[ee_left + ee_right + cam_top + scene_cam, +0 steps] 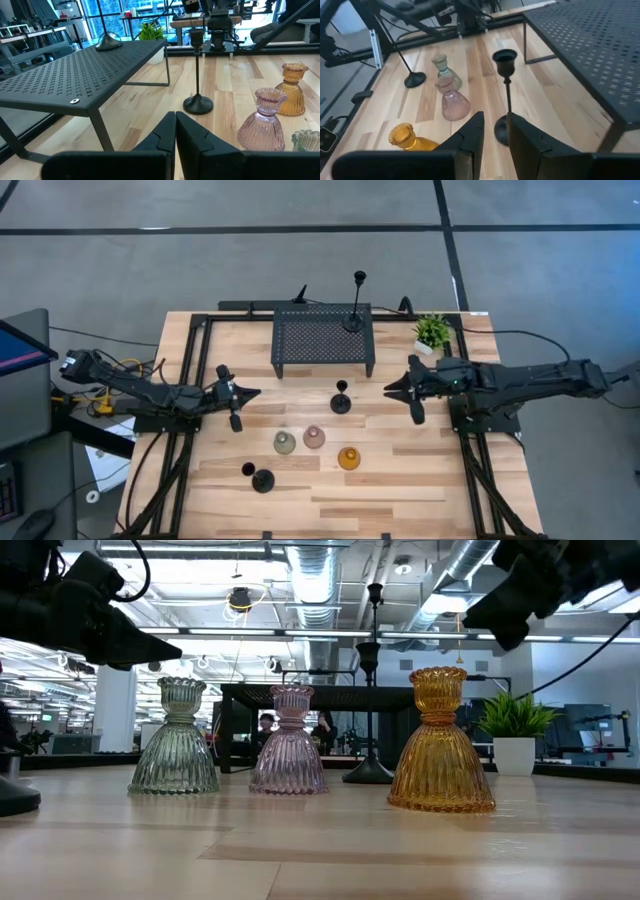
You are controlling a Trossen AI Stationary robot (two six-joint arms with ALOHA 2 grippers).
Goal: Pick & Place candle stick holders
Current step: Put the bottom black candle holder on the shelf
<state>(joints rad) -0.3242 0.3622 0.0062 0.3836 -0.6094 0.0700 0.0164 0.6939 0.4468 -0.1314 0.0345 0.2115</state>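
One black thin-stemmed holder stands by its round base on the black perforated rack. A second stands on the table in front of the rack, between my grippers. A third stands near the front left. The squat green, pink and amber holders stand on their wide bases in the middle. My left gripper hovers left of the middle black holder, shut and empty. My right gripper hovers right of it, its fingers a narrow gap apart, empty.
A small green potted plant stands at the rack's right end. Black frame rails run along the table's left and right sides. Bare wood lies along the front edge and between the rack and the squat holders.
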